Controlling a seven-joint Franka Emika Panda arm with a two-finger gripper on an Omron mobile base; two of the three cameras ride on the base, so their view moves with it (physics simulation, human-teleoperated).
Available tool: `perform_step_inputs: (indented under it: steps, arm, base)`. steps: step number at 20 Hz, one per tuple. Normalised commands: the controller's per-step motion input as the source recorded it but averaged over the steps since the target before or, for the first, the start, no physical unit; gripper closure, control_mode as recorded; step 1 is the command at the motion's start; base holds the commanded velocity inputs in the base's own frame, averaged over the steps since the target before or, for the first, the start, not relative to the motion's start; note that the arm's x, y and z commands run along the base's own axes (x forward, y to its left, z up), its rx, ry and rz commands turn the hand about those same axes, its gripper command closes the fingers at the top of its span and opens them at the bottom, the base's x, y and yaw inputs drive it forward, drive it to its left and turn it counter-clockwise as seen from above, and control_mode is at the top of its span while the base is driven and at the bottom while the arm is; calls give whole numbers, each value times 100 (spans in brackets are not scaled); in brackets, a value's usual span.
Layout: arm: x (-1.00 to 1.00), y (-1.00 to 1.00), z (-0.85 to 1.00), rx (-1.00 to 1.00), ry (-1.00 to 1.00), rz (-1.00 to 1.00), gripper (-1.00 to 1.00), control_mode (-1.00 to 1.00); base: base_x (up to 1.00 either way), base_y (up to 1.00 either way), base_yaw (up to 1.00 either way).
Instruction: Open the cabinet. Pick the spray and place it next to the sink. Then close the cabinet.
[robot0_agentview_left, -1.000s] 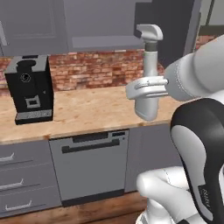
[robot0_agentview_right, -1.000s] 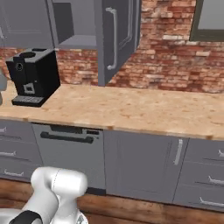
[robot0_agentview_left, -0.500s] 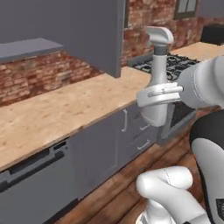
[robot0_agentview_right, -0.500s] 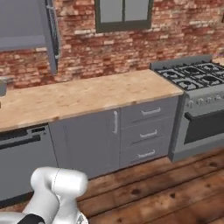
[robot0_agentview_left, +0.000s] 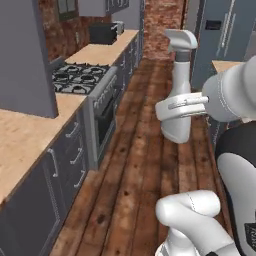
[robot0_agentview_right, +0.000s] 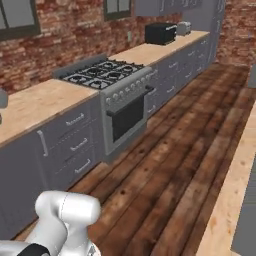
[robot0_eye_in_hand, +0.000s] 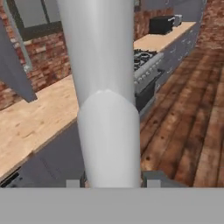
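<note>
While the jaws stay clamped narrow on the lower body of the spray (robot0_agentview_left: 178, 107), the gripper (robot0_eye_in_hand: 112, 180) carries the bottle upright and clear of every surface, its trigger head at the top and the white hand wrapped across its rounded base. In the hand view the pale bottle rises straight up between the two grey fingertips (robot0_eye_in_hand: 152, 180), one tip at each side of its base.

The grip looks the same as half a second ago; what has changed is everything behind it. Both base cameras have swung on to the right, so the whole scene has shifted. A second ago the coffee machine and brick wall stood behind the spray. Half a second ago the long wooden counter (robot0_agentview_right: 35, 105) filled the view, with the stove (robot0_agentview_right: 102, 75) just entering at the right. Now the stove sits left of centre in the left base view, the plank floor (robot0_agentview_left: 145, 165) runs straight ahead beneath the held bottle, and a dark appliance (robot0_agentview_right: 160, 33) stands at the far end of the counter. The open door of the cabinet (robot0_agentview_left: 25, 55) hangs at the left edge of the left base view.
</note>
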Motion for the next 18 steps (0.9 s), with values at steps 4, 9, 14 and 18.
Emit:
perform_step_inputs:
  steps: [4,9,14,18]
  arm:
    - [0,0,0,0,0,0,100,100]
    - [0,0,0,0,0,0,100,100]
    - [0,0,0,0,0,0,100,100]
    - [0,0,0,0,0,0,100,100]
  base:
    - [0,0,-73]
    - [-1,0,-72]
    - [0,0,-79]
    - [30,29,-77]
